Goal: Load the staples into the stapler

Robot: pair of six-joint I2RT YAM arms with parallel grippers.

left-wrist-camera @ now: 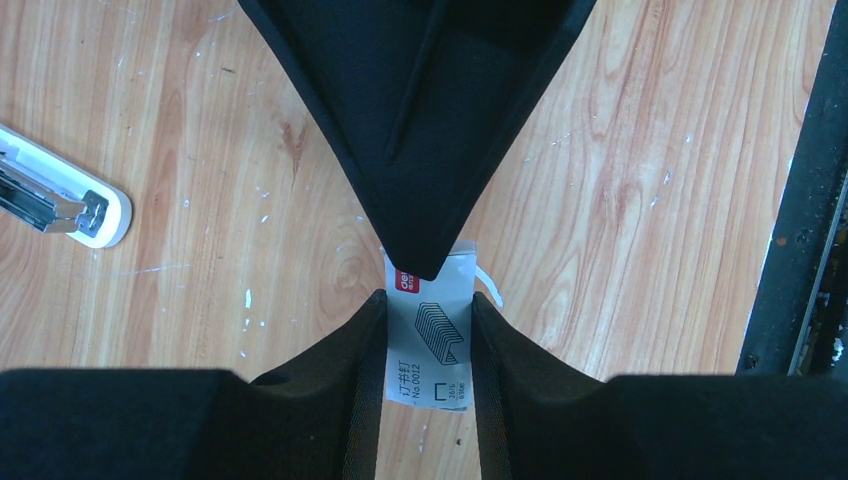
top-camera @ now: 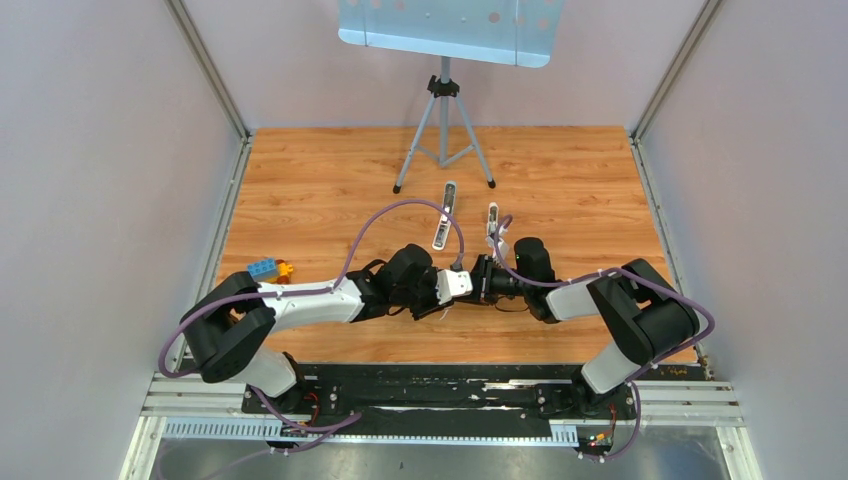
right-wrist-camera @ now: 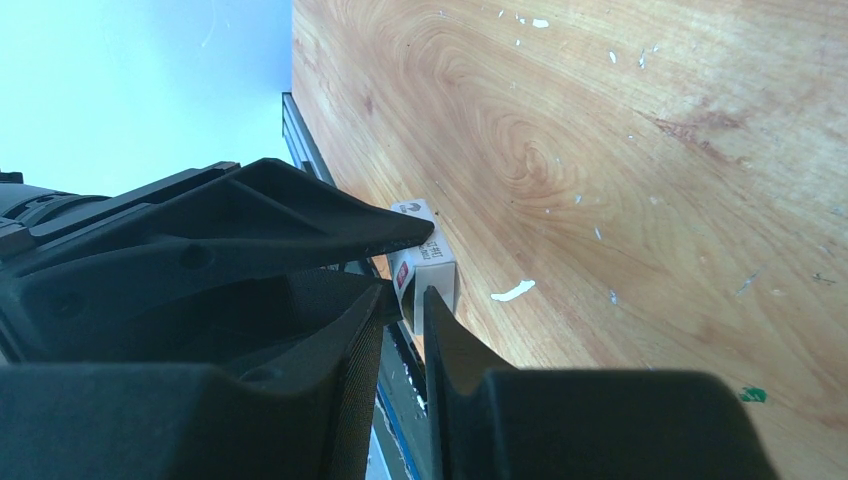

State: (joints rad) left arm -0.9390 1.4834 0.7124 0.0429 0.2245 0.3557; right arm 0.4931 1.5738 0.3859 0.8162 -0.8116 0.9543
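A small white carton [left-wrist-camera: 430,340] with a reddish mark and a staple drawing is clamped between the fingers of my left gripper [left-wrist-camera: 428,300], just above the wooden table [left-wrist-camera: 650,150]. My right gripper [right-wrist-camera: 405,298] meets it end-on from the other side, its fingertips closed narrowly on the carton's end [right-wrist-camera: 435,262]. In the top view both grippers meet at the table's middle front, around the carton [top-camera: 458,284]. The light grey-blue stapler [top-camera: 444,216] lies opened out just beyond them; one end shows in the left wrist view [left-wrist-camera: 70,200]. The staples themselves are hidden.
A slim whitish object [top-camera: 492,220] lies right of the stapler. A tripod [top-camera: 443,130] carrying a light blue panel [top-camera: 450,30] stands at the back. Blue and orange toy bricks [top-camera: 268,268] sit by the left arm. A black rail [left-wrist-camera: 800,200] runs along the table's near edge.
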